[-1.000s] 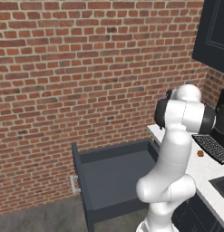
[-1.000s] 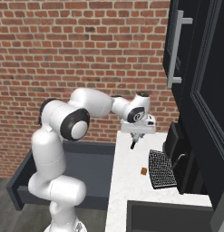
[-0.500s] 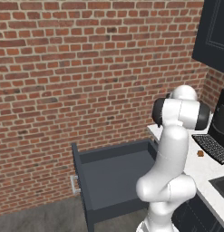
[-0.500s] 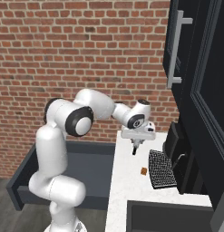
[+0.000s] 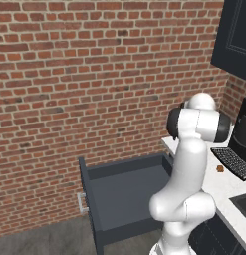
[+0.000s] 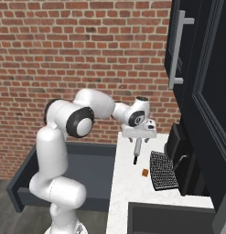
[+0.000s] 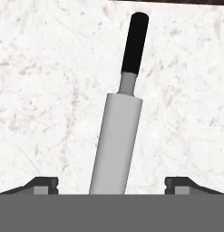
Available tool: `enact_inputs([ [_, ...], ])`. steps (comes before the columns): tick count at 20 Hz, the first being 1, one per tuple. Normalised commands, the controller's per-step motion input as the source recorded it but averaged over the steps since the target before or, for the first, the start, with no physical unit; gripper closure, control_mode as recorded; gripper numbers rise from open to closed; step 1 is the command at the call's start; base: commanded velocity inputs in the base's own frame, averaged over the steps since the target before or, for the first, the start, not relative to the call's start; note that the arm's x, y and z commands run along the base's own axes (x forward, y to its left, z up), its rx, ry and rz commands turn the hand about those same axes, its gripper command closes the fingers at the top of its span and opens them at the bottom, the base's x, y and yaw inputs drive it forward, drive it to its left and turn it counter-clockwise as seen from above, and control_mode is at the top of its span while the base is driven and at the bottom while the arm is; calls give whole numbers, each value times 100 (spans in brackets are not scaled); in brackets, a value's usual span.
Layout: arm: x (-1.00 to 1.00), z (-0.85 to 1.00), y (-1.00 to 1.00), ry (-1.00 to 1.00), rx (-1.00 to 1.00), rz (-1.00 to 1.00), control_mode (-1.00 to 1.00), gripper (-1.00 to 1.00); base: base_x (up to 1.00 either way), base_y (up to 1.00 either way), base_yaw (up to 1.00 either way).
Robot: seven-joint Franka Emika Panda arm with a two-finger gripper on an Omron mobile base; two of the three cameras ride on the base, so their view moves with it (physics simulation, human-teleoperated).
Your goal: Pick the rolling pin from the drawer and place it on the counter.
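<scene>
1. The two-finger gripper [image 6: 138, 138] at the end of the white arm hangs over the white, faintly speckled countertop slab [image 6: 128, 187], pointing straight down.
2. The slim white rolling pin with thin black handles [image 6: 137, 150] is below the open fingers, with one black handle toward the near part of the counter.
3. In the hand view the rolling pin [image 7: 117, 136] runs up the picture, slightly tilted, with the counter [image 7: 50, 90] behind it.
4. The two dark fingertips [image 7: 41, 183] sit well apart on either side of the white barrel in that view, with visible gaps, so the gripper is not grasping the pin.
5. Whether the lower handle touches the counter cannot be told.
6. The wide, shallow, dark slate-grey drawer [image 5: 119, 196] stands pulled out beside the counter end, with a small silver handle [image 5: 80, 203] on its front.
7. On the counter near the pin lie a small brown object [image 6: 145, 172] and a black keyboard [image 6: 161, 171].
8. A dark grey recessed sink [image 6: 169, 220] sits in the near part of the counter.
9. A dark upper cabinet with a long silver handle [image 6: 176, 50] hangs above the keyboard, against a red brick wall [image 5: 84, 74].
</scene>
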Motion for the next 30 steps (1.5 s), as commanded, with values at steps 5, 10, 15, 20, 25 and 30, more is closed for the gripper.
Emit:
enact_inputs([
  [5, -7, 83, 20, -16, -2, 0, -100, -100, 0, 0, 0],
  [10, -35, 100, 60, -22, -1, 0, -100, -100, 0, 0, 0],
  [15, -51, 94, 51, -17, 1, 1, -100, -100, 0, 0, 0],
  [20, -55, 61, 8, -21, 8, 4, -100, -100, 0, 0, 0],
  [25, -65, 62, 49, -16, 0, 7, -100, -100, 0, 0, 0],
  [30, -42, 45, 66, -1, 0, 12, -100, -100, 0, 0, 0],
])
